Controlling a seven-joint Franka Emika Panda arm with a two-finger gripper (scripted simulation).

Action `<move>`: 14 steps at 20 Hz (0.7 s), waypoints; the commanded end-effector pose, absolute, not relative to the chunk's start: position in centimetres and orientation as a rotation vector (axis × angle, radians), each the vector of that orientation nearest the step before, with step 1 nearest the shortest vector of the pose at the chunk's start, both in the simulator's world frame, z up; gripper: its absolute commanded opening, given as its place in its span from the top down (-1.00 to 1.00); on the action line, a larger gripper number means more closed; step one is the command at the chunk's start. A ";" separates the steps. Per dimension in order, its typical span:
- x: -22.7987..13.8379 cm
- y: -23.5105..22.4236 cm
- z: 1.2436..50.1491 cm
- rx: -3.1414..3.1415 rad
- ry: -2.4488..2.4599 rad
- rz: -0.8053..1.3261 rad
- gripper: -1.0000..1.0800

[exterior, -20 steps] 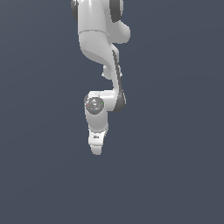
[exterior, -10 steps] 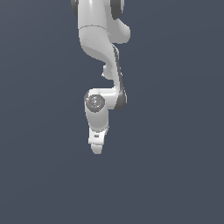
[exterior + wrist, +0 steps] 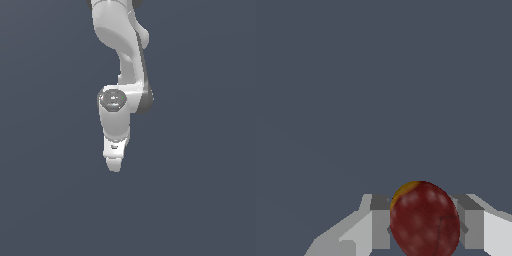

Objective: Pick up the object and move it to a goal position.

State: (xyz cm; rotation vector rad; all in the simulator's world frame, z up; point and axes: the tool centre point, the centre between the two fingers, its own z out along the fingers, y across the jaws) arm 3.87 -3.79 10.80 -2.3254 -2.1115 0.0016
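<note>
Gripper fingers stand closed on the object, a dark red, egg-shaped blob with paler mottling and a small yellow-orange patch at its upper edge, as the wrist view shows it. On one side a grey finger pad lies against the object's flank, with the white finger body running outward from it; the object fills the space between, and on the other side a second grey pad touches its opposite flank, backed by another white finger body. Behind the fingers and the object that view holds only a plain, flat dark grey-blue ground, with no edge or mark on it. In the exterior view the white arm comes down from the top of the frame, bends at a joint with a round grey cap facing the camera, and ends in the gripper, which points downward near the middle of the frame. From this side the fingers merge into one pale tip, and the object cannot be made out there. Whether the gripper touches any surface cannot be told, since the same uniform dark grey-blue ground lies all around it
</note>
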 end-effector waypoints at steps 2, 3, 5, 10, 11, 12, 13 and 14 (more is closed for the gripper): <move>4.4 -2.8 14.7 -2.325 -2.113 0.001 1.00; 4.5 -2.4 15.8 -2.324 -2.113 0.000 1.00; 4.9 -1.9 18.1 -2.324 -2.113 0.000 1.00; 5.7 -0.4 23.8 -2.324 -2.113 0.000 1.00; 5.9 -0.1 24.9 -2.323 -2.112 -0.001 1.00; 6.0 0.1 26.0 -2.323 -2.112 -0.001 1.00; 6.2 0.4 27.0 -2.323 -2.112 -0.001 1.00; 6.4 0.7 28.1 -2.323 -2.112 -0.001 1.00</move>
